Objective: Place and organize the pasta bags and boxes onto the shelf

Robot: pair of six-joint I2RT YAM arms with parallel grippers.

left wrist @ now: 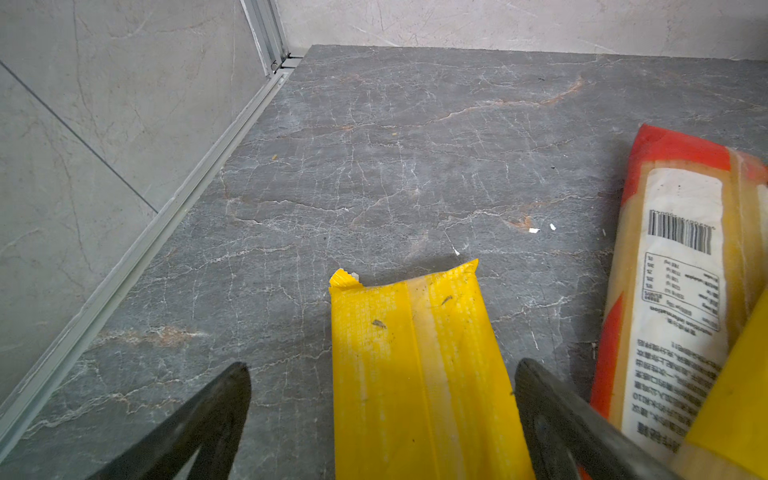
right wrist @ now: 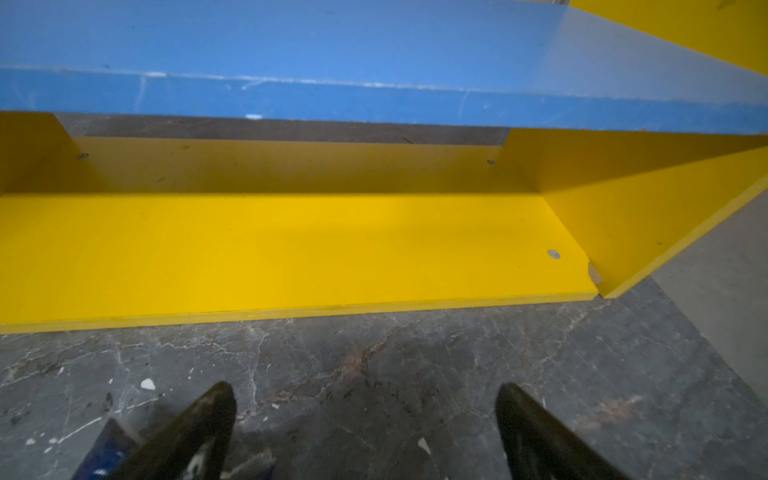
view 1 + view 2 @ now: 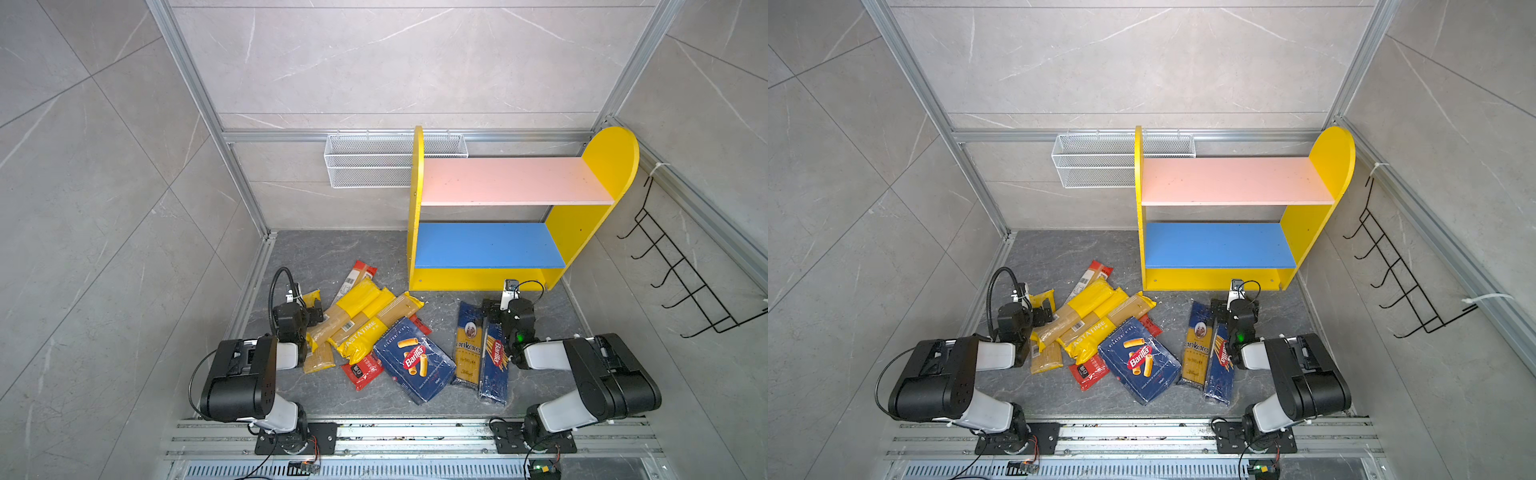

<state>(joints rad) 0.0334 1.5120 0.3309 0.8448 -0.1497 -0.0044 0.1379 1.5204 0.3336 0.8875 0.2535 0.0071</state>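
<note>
My left claw (image 1: 382,368) is spread wide, straddling the end of a long yellow plastic spaghetti bag (image 1: 419,374), with gaps either side. My right claw (image 2: 365,387), released too, hangs over bare grey stone counter (image 2: 374,353) just short of the base edge of the yellow-sided two-tier shelf (image 2: 291,249), a narrow dark-blue plastic pasta bag under it.

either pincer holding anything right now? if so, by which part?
Nothing held. Left pincer open, jaws either side of a yellow bag at its end, not clamped. Right pincer open too, gripping nothing.
</note>
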